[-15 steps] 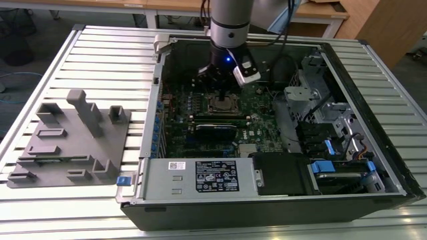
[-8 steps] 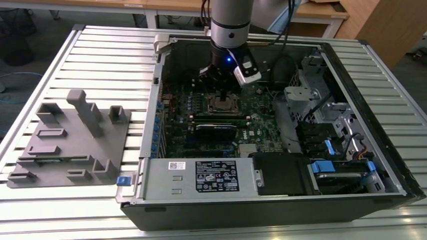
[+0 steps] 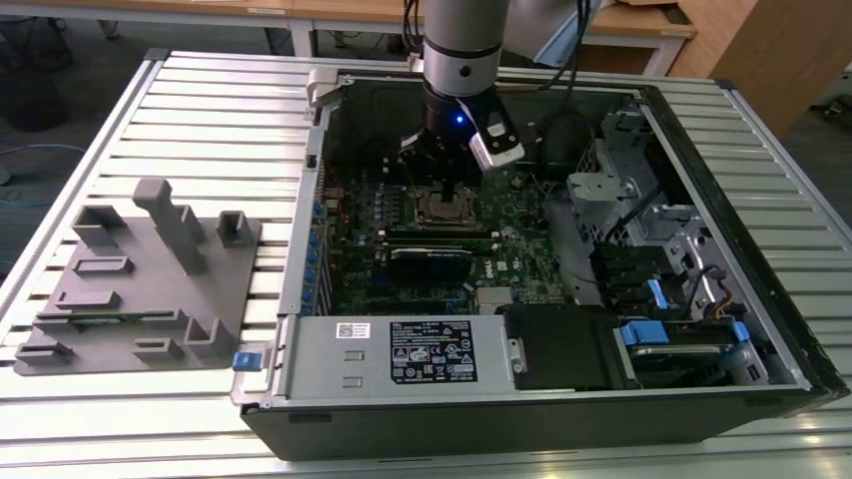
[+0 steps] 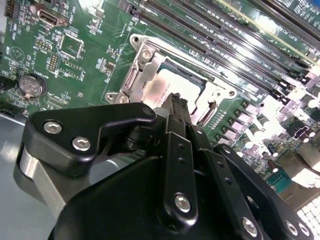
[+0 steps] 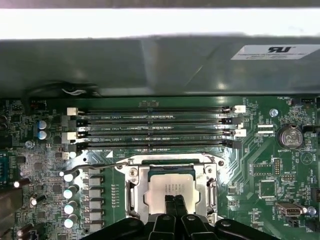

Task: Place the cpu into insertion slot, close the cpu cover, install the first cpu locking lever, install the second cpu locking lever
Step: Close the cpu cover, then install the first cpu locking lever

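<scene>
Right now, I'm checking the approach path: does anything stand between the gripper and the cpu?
Nothing visible does. The gripper hangs right over the cpu, whose metal top shows bare through the window of the cpu cover in the first wrist view.

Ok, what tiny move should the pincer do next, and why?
Probably slide the pincer sideways toward the locking lever. The cpu already lies inside the window of the cpu cover, which looks flat, while that thin lever seems to stick out unhooked.
</scene>
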Tool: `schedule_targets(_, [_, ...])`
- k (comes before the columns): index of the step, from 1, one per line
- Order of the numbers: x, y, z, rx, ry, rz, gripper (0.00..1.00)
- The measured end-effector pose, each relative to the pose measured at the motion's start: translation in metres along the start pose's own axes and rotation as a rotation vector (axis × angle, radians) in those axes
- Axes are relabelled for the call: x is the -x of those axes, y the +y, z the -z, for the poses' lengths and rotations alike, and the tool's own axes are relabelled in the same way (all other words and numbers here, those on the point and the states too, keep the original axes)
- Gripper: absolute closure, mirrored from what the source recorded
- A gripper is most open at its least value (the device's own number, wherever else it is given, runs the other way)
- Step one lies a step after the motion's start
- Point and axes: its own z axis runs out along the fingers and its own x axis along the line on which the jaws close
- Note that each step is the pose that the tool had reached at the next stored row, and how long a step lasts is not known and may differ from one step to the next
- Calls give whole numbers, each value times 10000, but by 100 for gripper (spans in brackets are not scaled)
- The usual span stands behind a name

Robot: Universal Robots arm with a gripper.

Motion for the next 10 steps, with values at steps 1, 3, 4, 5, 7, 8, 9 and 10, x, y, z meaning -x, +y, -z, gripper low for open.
schedule_targets(1, [0,-3,0,-1,0,-7,89])
schedule_targets(3, [1,-24,-1,-2,-1,-36,89])
schedule_targets(4, [2,-34,-2,-2,0,-46,89])
schedule_targets(5, [1,-37,-2,-2,-1,-51,89])
schedule_targets(7, [2,-37,-2,-2,-1,-51,89])
schedule_targets(8, [2,-41,-3,-2,-1,-51,89])
schedule_targets(9, [2,-44,-3,-2,-1,-51,89])
schedule_targets(10, [2,-44,-3,-3,-1,-51,89])
